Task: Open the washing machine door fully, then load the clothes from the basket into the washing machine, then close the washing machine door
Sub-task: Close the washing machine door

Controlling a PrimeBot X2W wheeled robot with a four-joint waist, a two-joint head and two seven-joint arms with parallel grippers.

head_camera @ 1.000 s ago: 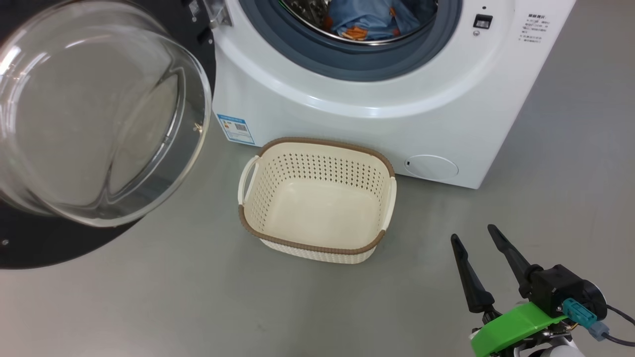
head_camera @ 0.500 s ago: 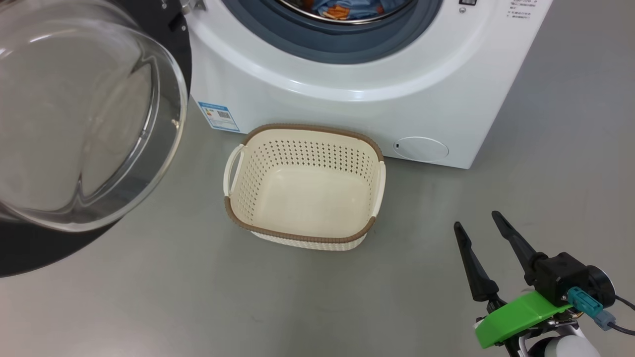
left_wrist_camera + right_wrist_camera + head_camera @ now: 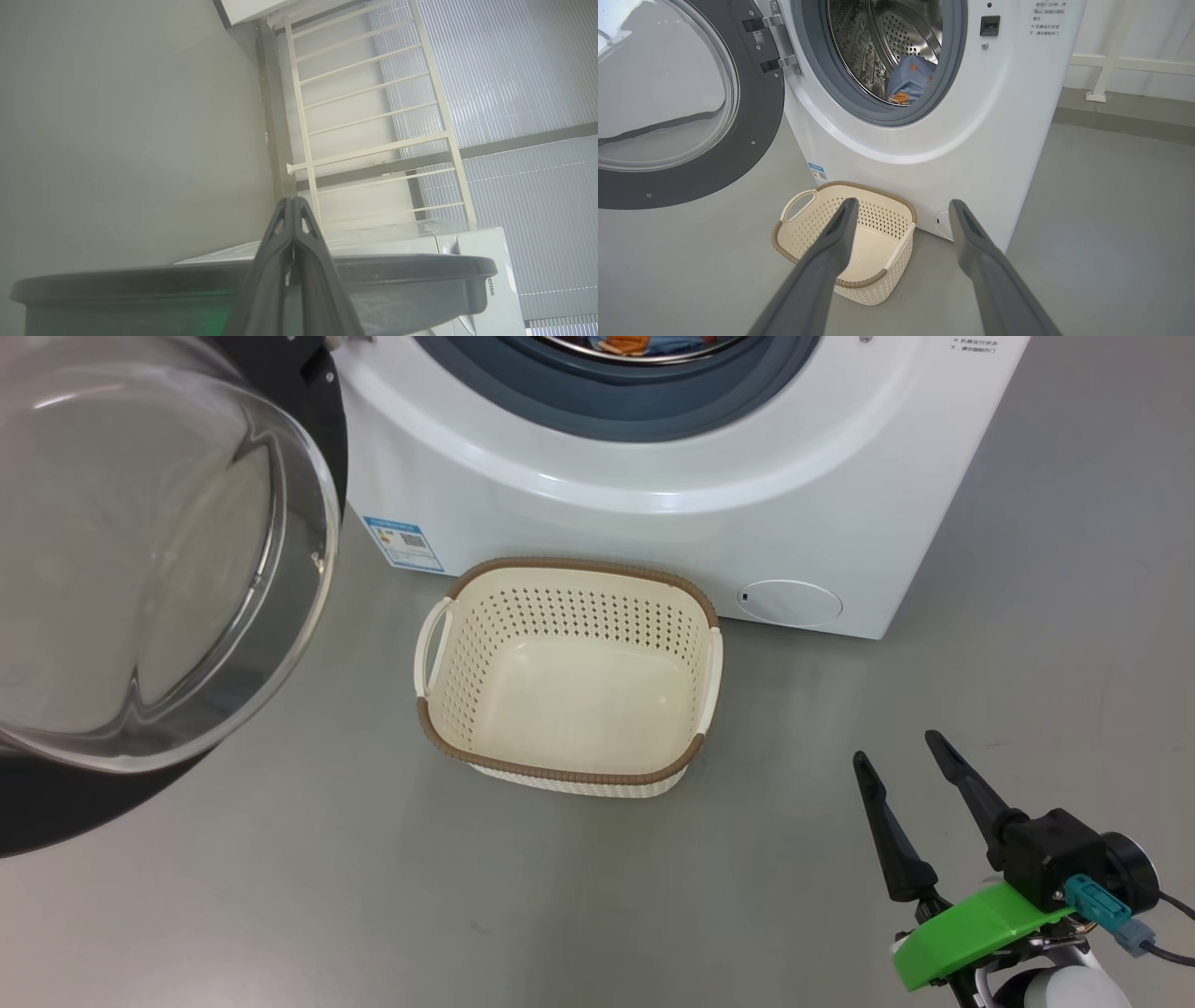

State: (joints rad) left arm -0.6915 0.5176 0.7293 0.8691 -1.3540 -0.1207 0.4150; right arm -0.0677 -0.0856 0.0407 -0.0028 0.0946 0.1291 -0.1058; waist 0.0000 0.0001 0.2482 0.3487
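The washing machine door [image 3: 140, 569] stands swung open at the left, glass bowl bulging out of its black rim [image 3: 752, 140]. The white washing machine [image 3: 653, 541] fills the top; light-blue clothes [image 3: 908, 81] lie inside its steel drum, a sliver of them [image 3: 621, 345] at the head view's top edge. The cream basket [image 3: 569, 616] sits empty on the floor in front of it. My right gripper [image 3: 896, 749] hovers open to the basket's lower right, nothing between its fingers [image 3: 903, 205]. My left gripper [image 3: 293, 205] is shut, empty, beside the door's dark edge [image 3: 420, 275].
Grey floor [image 3: 373, 896] spreads around the basket. A blue label sticker [image 3: 403, 543] and a small round white flap [image 3: 789, 603] mark the machine's lower front. A cream railing [image 3: 373, 116] and ribbed wall panels stand beyond the machine.
The whole head picture has slid up and left, so the camera has moved. My right gripper stays open in about the same spot. The basket has not moved, but the door has swung a little further open.
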